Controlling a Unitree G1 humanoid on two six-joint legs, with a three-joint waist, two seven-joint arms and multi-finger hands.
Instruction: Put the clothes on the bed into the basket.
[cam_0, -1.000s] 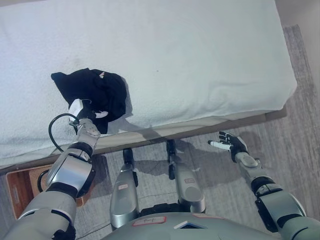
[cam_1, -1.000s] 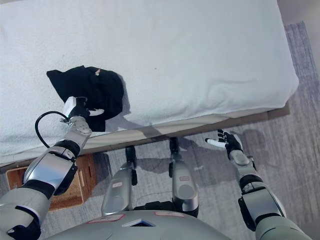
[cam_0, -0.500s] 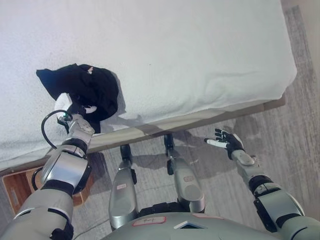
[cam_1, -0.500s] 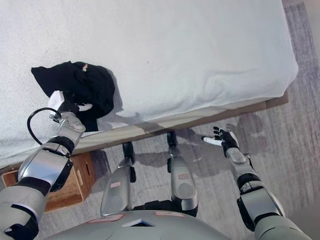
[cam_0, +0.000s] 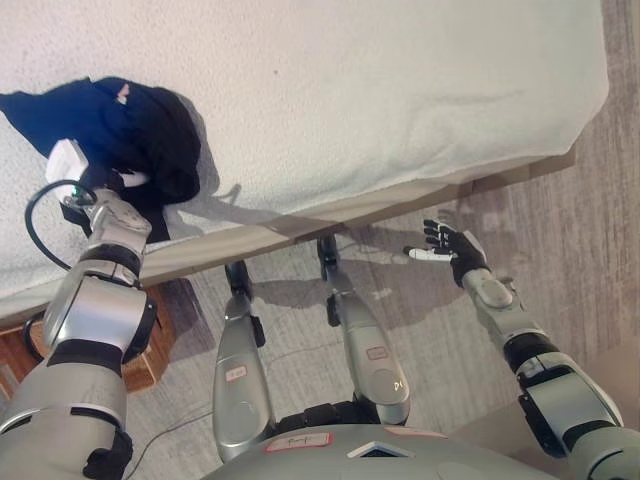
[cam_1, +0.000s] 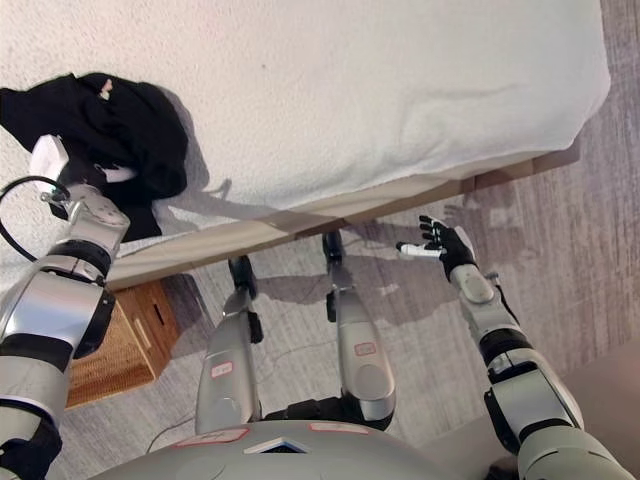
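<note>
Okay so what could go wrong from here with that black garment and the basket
The left hand is just starting to close on only the near edge of the black garment, so most of it could slip free when lifted. The basket sits on the floor partly behind the left arm, below the bed edge; trailing cloth might catch or miss it.

Home bedroom: white-covered bed (cam_0: 380, 90), wicker basket (cam_1: 120, 345), grey rug (cam_1: 420, 330).

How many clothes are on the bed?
1: a black garment bunched near the bed's front edge on the robot's left, with the left hand on it. More could be hidden inside the bundle.
</note>
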